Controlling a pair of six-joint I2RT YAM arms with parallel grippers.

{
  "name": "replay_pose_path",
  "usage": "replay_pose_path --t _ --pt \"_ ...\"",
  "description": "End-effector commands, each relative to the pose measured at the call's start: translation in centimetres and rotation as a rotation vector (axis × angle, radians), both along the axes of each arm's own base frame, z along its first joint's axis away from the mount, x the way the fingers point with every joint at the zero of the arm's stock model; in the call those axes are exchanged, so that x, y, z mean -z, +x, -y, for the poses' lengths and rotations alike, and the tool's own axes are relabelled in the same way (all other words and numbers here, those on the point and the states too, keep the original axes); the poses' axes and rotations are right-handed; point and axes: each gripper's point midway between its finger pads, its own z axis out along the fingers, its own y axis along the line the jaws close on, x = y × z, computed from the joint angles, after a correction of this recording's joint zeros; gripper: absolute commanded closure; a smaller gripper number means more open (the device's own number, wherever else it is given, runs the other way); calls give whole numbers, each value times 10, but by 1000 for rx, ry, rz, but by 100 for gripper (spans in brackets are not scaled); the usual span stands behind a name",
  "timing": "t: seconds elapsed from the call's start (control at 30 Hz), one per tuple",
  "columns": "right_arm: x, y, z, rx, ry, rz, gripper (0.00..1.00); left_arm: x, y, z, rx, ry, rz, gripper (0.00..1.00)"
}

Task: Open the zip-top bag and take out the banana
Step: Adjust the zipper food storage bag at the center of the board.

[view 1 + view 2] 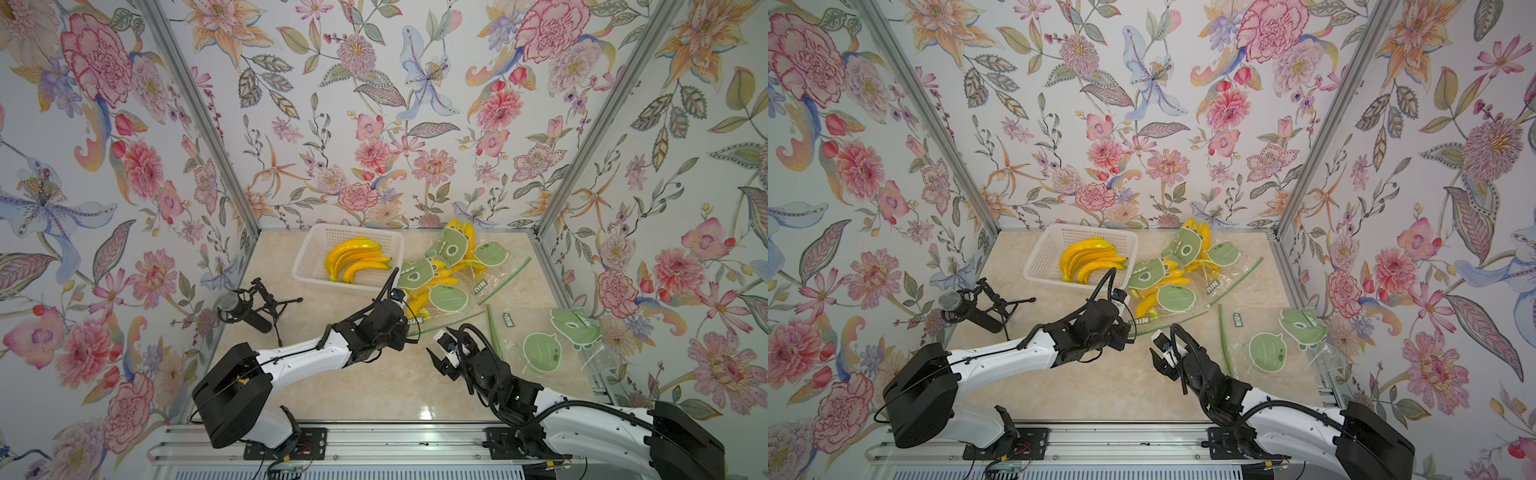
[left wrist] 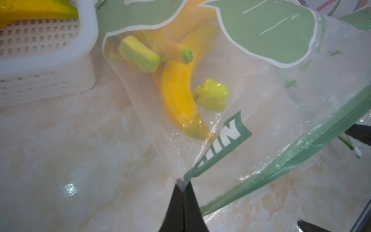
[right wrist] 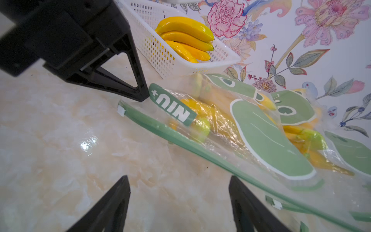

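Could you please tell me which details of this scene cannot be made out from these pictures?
The left gripper: in both top views its own wrist hides the fingers; only the left wrist view shows them shut on a corner of the zip-top bag.
The green zip strip: neither wrist view shows whether it is sealed.
How many bananas the bag holds: green prints and cloudy plastic cover them.

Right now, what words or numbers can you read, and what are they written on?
"NIU+": green label on the zip-top bag whose corner the left pincer pinches.
"NIU": second green label, on the farther bag of bananas; any sign after it is too small to read.
"NIU": third green label, on the empty bag.
No numbers, nothing else readable.
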Motion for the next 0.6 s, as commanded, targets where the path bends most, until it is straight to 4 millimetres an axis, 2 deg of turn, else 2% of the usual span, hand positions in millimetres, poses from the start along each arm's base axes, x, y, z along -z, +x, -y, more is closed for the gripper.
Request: replay_pose_path --t 0.0,0.37,0.57 --pt "-27 7 -4 9 -12 136 23 -2 -4 -9 14 16 -10 100" --pt "-11 21 -10 34 -138 157 27 -10 -6 -8 33 -5 -12 100" --pt "-16 36 -10 78 -137 163 49 -12 -8 -11 33 -5 -13 100"
